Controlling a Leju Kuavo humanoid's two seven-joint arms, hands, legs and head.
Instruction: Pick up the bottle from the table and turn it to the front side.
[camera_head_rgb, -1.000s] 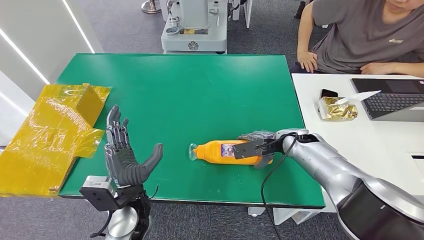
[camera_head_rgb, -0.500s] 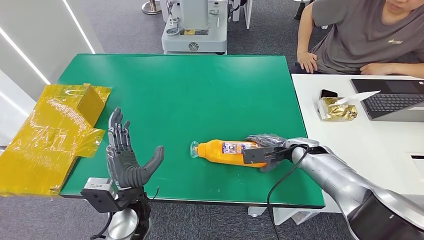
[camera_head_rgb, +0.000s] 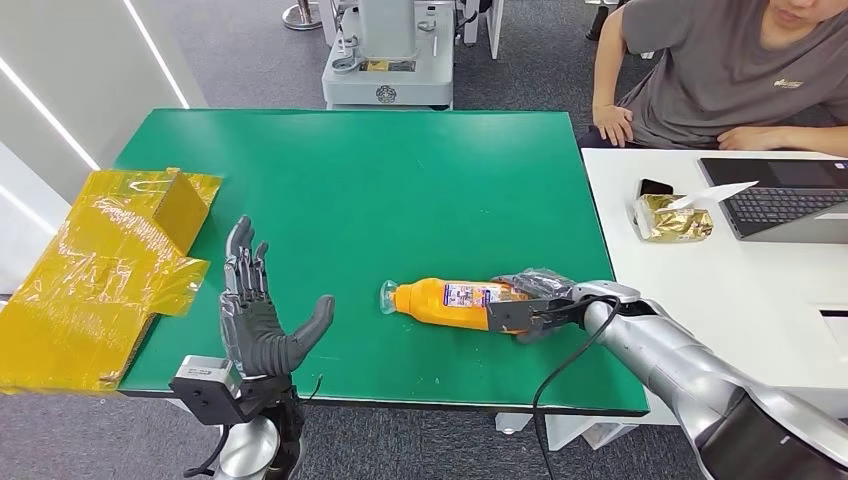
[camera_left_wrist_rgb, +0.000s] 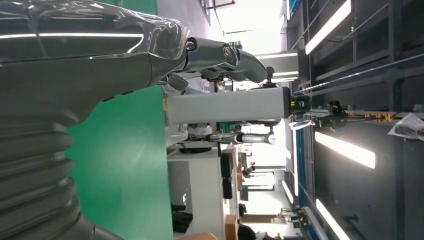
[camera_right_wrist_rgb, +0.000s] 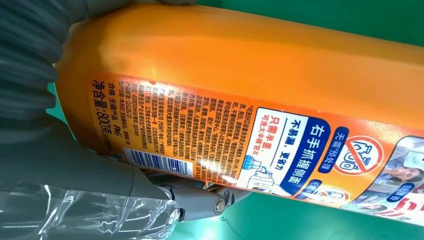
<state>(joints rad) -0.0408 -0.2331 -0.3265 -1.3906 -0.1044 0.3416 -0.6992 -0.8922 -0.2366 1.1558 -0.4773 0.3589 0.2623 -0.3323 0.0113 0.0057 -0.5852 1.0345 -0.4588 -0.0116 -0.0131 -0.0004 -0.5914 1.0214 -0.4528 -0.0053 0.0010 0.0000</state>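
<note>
Since a second earlier the right hand (camera_head_rgb: 528, 300) had closed on the bottle (camera_head_rgb: 455, 302). The hand grasped the bottle's base end, forearm reaching in low from the right. The bottle lay on its side near the front edge, cap pointing left. The right wrist view showed its printed label and barcode (camera_right_wrist_rgb: 157, 162) facing the camera. The left hand (camera_head_rgb: 262, 325) stood raised, released, fingers spread, at the front-left corner beside yellow packaging (camera_head_rgb: 100, 270)
</note>
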